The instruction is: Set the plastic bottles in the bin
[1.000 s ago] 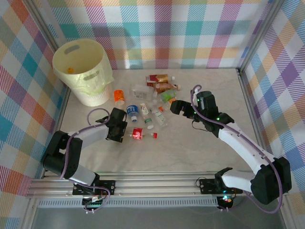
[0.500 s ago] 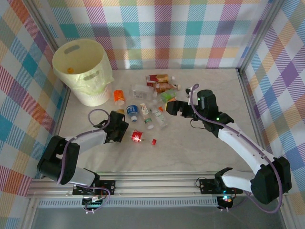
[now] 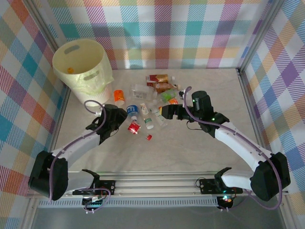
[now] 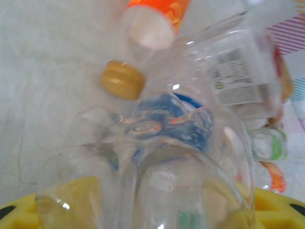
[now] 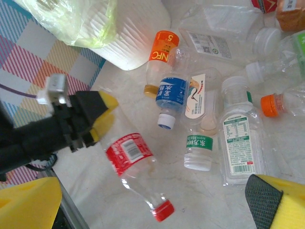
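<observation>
Pastel plaid curtains are closing in a pale marbled table (image 3: pixel 205 157) on three sides. At its far left corner the bin (image 3: pixel 89 93) is standing upright, with a yellow-green bag draped over its rim. The plastic bottles (image 3: pixel 153 98) are lying scattered on the table to the right of the bin, around the middle of the far half.

The right wrist view is showing the labels best. An orange-labelled bottle (image 5: pixel 163 47) is carrying "NFC" and a "5". Just beside it, a blue-labelled bottle (image 5: pixel 170 95) is bearing white Chinese characters. A green-banded bottle (image 5: pixel 198 143) with a white cap is lying next to a taller bottle (image 5: pixel 240 143), whose white-and-green label is printed too small to read. A red-labelled bottle (image 5: pixel 129 151) with a red cap is hanging apart from the cluster, on the side nearest the arms, its clear end pointing toward the left gripper (image 3: pixel 122 124).

That gripper is lifting the bottle beside the cluster. In the left wrist view its yellow fingers (image 4: pixel 14 217) are flanking the ribbed end of a clear bottle (image 4: pixel 143 143) that is sitting close against the lens. They are pinching it. Past it a tan cap (image 4: pixel 123 79) and a white barcode label (image 4: pixel 236 83) are showing.

The right gripper (image 3: pixel 167 111) is hovering over the cluster's right side, its claw spread wide.
</observation>
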